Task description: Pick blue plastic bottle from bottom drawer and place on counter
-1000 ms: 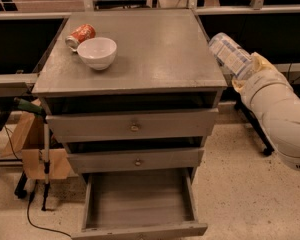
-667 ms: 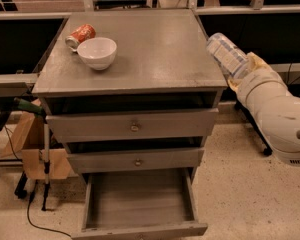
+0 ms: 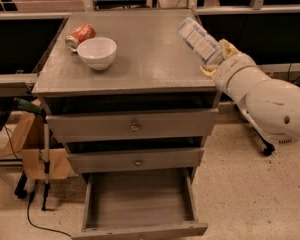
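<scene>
Blue plastic bottle (image 3: 199, 40), pinched in tool (image 3: 217, 59) at upper right, should be lowered upright onto bare worktop (image 3: 150, 54) (well away from bowl (image 3: 97, 52)) before release.

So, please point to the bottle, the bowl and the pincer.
bottle (image 3: 199, 40), camera view, its label.
bowl (image 3: 97, 52), camera view, outer wall.
pincer (image 3: 217, 59), camera view, between fingertips gripping the bottle, at right edge of counter (image 3: 150, 59).

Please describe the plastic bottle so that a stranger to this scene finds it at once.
Find the grey cabinet and its counter. At the counter's right edge, the gripper on the white arm holds the blue plastic bottle, tilted. Unlike the white bowl and orange-red can at the left, it is pale, see-through and gripped.
</scene>
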Controlling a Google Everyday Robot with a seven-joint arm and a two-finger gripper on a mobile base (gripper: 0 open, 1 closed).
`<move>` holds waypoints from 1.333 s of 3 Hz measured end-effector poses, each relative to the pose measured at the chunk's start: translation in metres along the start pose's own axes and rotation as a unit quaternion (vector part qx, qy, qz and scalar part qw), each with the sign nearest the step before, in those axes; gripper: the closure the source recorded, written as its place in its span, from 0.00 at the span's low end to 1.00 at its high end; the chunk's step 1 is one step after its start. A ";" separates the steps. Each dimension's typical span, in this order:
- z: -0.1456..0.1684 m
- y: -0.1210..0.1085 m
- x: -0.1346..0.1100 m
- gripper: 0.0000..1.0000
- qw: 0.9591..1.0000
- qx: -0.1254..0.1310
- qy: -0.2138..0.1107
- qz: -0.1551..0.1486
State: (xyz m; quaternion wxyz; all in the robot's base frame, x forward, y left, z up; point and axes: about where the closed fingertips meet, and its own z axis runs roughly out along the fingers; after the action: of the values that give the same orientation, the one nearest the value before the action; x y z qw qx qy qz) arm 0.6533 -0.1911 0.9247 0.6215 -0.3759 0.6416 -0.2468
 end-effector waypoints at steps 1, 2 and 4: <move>0.014 -0.002 -0.016 1.00 0.994 -0.040 -0.041 0.092; 0.025 0.009 -0.020 1.00 0.978 -0.097 -0.065 0.173; 0.023 0.049 -0.033 1.00 0.942 -0.199 -0.093 0.255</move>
State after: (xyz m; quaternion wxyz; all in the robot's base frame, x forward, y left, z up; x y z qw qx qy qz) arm 0.6651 -0.1324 0.9048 0.6330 -0.3376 0.6910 0.0889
